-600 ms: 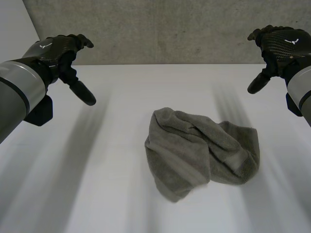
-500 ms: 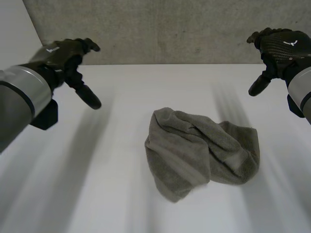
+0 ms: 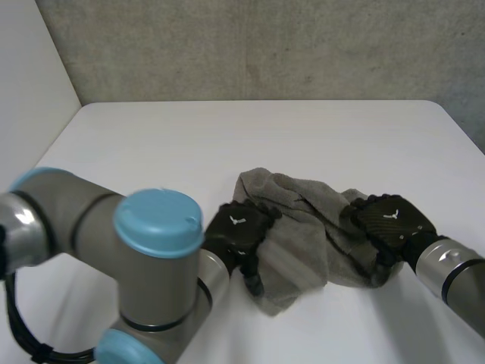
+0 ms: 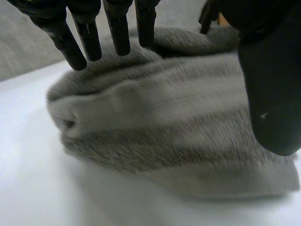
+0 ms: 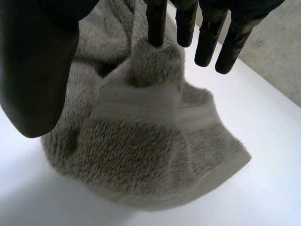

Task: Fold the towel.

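L hand sits at the left edge of the towel. Its fingers are straight & spread over the crumpled cloth, thumb held wide on the other side. It's open, nothing pinched. R hand is on the towel's right end in the same pose: fingers straight above a raised fold, thumb apart, no grip. Towel is grey, bunched in a heap, approx. mid-table. L arm, elbow w/ light-blue cap, looms up front & hides the near-left table. Table is white, matt. Behind it, a grey concrete wall.
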You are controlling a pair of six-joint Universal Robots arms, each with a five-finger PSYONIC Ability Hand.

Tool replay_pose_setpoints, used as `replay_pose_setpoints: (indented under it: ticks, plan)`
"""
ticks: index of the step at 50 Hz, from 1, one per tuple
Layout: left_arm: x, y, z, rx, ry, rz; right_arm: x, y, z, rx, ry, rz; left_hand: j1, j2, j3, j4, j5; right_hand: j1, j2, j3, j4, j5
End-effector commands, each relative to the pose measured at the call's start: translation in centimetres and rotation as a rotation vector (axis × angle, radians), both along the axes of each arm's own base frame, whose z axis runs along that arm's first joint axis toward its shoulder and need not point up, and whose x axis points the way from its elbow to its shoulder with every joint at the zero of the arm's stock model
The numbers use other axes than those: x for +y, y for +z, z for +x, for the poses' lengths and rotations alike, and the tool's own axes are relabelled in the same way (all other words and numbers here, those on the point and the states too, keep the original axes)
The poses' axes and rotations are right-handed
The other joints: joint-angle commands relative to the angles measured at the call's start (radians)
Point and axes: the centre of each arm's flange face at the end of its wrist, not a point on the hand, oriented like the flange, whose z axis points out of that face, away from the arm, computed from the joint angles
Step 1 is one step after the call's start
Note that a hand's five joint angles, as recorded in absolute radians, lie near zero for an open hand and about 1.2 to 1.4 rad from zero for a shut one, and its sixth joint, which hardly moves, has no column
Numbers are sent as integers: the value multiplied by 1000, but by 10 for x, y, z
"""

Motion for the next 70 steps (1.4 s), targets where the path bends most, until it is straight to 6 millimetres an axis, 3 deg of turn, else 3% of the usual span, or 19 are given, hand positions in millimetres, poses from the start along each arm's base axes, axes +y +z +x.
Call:
replay_pose_setpoints:
  ticks: [1,6,7,9,10,11,14,22,31,35,43,45,51,53,55,56,58,60,70]
  plan:
    - [9,-32,-21,-65,-67,-3,2,-20,0,23,9,34,-31,-31,-15,-42,-191,-49,-70,-61,-72,-49]
    - [0,-41,-29,-78,-51,-47,-2,-36,-2,53,2,71,205,206,221,194,45,45,24,33,22,45]
    - [0,-41,-29,-78,-51,-47,-6,-39,-4,58,-4,68,207,207,223,195,47,199,178,187,176,199]
    - [-6,-41,-31,-91,-24,-83,-12,-39,-5,59,-15,49,724,724,739,712,563,427,406,414,403,427]
    - [-6,-41,-31,-92,-24,-83,-19,-37,-9,57,-35,31,727,727,742,715,566,764,743,751,741,764]
    - [-10,-38,-31,-94,2,-105,-26,-34,-14,50,-56,19,1040,1041,1056,1029,880,1158,1138,1146,1135,1159]
    - [-20,-24,-27,-80,80,-149,-33,-29,-19,35,-84,5,1123,1123,1138,1111,962,1162,1142,1150,1139,1163]
    - [-34,73,7,65,242,-286,-32,68,-22,-133,-118,-244,1123,1123,1138,1111,962,1162,1142,1150,1139,1163]
    - [-22,153,54,195,294,-392,-9,147,-14,-332,9,-213,1123,1123,1138,1111,962,1162,1142,1150,1139,1163]
    - [-28,150,69,172,312,-365,-9,155,-15,-350,33,-106,1123,1123,1138,1111,962,1162,1142,1150,1139,1163]
    - [-63,121,100,134,410,-252,-58,117,-14,-338,-12,69,1123,1123,1138,1111,962,1162,1142,1150,1139,1163]
    - [-92,89,115,84,487,-173,-84,88,-15,-322,-54,144,1123,1123,1138,1111,962,1162,1142,1150,1139,1163]
    - [-121,37,124,0,527,-42,-119,44,-17,-289,-129,222,1123,1123,1138,1111,962,1162,1142,1150,1139,1163]
    - [-129,21,123,-15,528,-5,-137,15,-9,-282,-148,270,894,894,910,882,734,1001,980,988,978,1001]
    - [-141,-3,122,1,521,71,-144,7,-5,-294,-161,283,324,324,340,312,164,781,760,769,758,781]
    - [-141,-3,122,2,521,71,-144,7,-5,-294,-161,283,321,322,337,310,161,779,758,766,756,779]
    - [-144,-7,119,36,519,98,-150,5,-4,-328,-195,291,160,160,176,148,0,57,36,45,34,58]
    - [-146,-5,117,74,520,117,-150,6,-3,-340,-201,292,51,52,67,40,-109,-59,-80,-72,-82,-59]
    - [-151,47,140,212,598,59,-127,57,2,-366,-147,166,-60,-60,-44,-72,-221,-59,-80,-72,-82,-59]
